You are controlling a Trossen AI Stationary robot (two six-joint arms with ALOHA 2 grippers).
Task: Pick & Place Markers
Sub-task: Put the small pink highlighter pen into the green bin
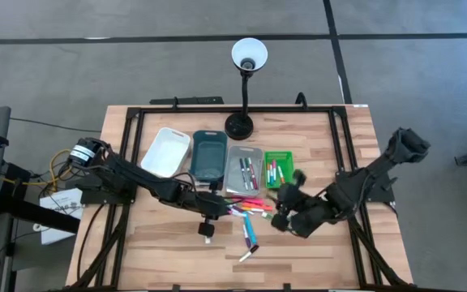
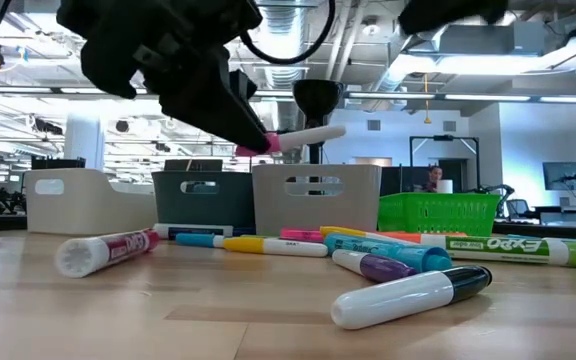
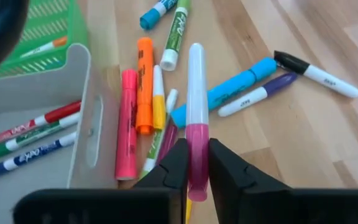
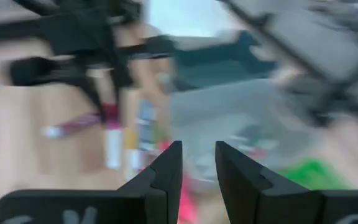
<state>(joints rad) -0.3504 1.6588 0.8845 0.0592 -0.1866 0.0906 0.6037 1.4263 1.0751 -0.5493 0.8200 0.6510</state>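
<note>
Several markers (image 1: 248, 207) lie loose in a heap on the wooden table in front of the trays. In the low view one with a black cap (image 2: 413, 296) lies nearest. My left gripper (image 1: 220, 203) hangs over the left end of the heap, shut on a white marker with a magenta end (image 3: 195, 87), which also shows in the low view (image 2: 303, 137). My right gripper (image 1: 278, 208) hovers over the right end of the heap. Its fingers (image 4: 197, 152) stand a little apart with nothing between them. My left gripper pinches the marker's magenta end (image 3: 197, 146) between its two fingers. The fingers slant down from the table's left and lie along the marker. Its white barrel (image 2: 313, 135) sticks out ahead of the fingertips, nearly level, lifted clear of the table.
Four trays stand in a row behind the heap: white (image 1: 164, 152), dark teal (image 1: 209, 154), grey (image 1: 237, 180) with markers in it, green (image 1: 279, 156) with markers in it. A black lamp (image 1: 240, 123) stands at the far edge. Bare wood lies toward the near edge.
</note>
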